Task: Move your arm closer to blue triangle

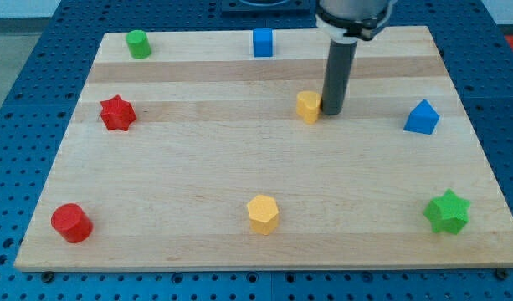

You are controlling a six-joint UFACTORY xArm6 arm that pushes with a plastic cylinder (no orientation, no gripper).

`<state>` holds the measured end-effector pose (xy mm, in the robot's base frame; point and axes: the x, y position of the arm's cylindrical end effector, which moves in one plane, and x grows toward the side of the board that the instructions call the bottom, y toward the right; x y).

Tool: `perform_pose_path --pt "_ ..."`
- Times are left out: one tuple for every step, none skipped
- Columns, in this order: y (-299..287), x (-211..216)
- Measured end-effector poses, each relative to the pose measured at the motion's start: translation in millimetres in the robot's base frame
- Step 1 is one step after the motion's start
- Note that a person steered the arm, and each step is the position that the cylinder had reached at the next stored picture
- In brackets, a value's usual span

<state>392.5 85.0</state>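
The blue triangle (422, 118) sits near the board's right edge, about mid-height. My tip (332, 112) is at the lower end of the dark rod, well to the left of the blue triangle. It stands right beside a small yellow block (307, 107), touching or nearly touching its right side.
A wooden board (197, 176) holds the other blocks: a green cylinder (139, 43) at top left, a blue cube (263, 42) at top centre, a red star (117, 113) at left, a red cylinder (71, 223) at bottom left, a yellow hexagon (263, 214) at bottom centre, a green star (447, 211) at bottom right.
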Motion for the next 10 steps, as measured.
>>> perform_pose_path --pt "-27.8 0.3" --pt "-35.0 17.0" --pt "-29.6 60.2" --pt "6.8 73.6" --pt "58.1 73.6" --pt "119.4 74.6" --pt "170.7 72.6" --pt "187.9 57.9" --pt "187.9 41.2" --pt "183.6 26.8"
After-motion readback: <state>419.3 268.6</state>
